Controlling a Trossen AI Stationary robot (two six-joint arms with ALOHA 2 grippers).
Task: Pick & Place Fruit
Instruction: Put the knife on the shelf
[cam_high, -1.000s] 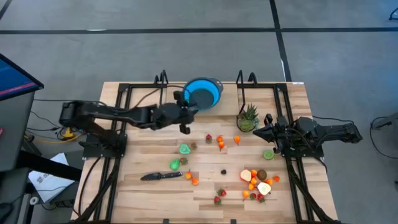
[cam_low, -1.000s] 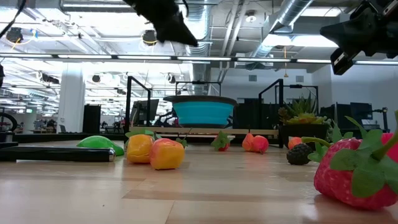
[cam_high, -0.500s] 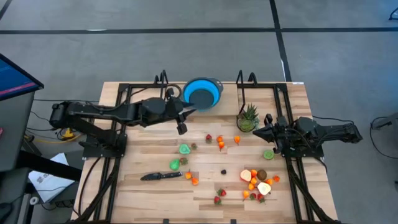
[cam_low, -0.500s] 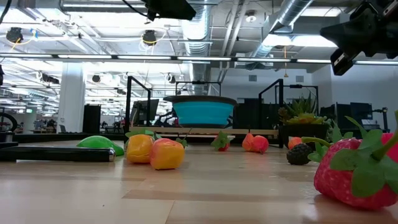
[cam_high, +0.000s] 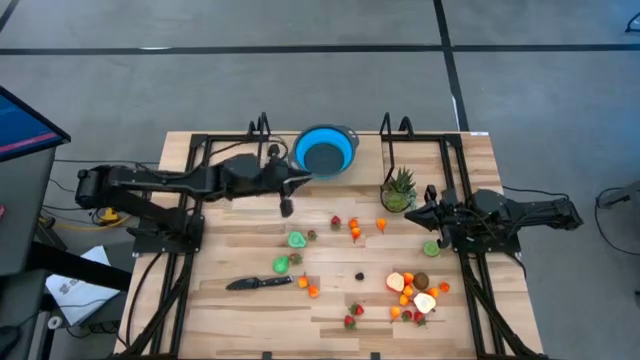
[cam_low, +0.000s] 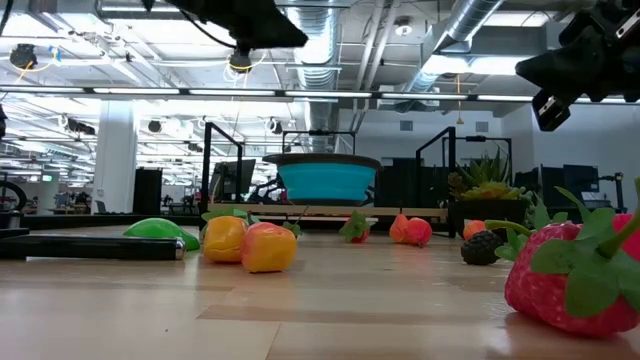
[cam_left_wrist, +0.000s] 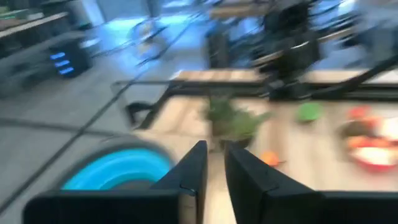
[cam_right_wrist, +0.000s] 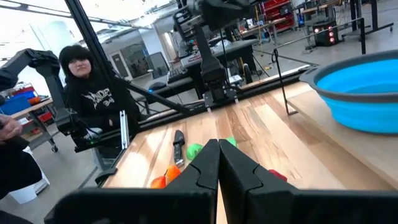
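Left gripper (cam_high: 287, 207): I saw it raised above the table (cam_high: 230, 320), just beside the bowl (cam_high: 324, 152); the fingers (cam_left_wrist: 186, 177) stood nearly together with a thin gap, gripping nothing.
Right gripper (cam_high: 424, 218): I had it waiting near the plant (cam_high: 399, 190), fingers closed and empty.
Fruit (cam_high: 412, 292): most pieces lay clustered on the table's front right; a few were scattered mid-table, near the knife (cam_high: 256, 283).
Person (cam_right_wrist: 93, 102): I saw one sitting beyond the table.

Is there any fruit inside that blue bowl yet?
No. From above, the blue bowl shows only a dark inside; no fruit can be made out there.
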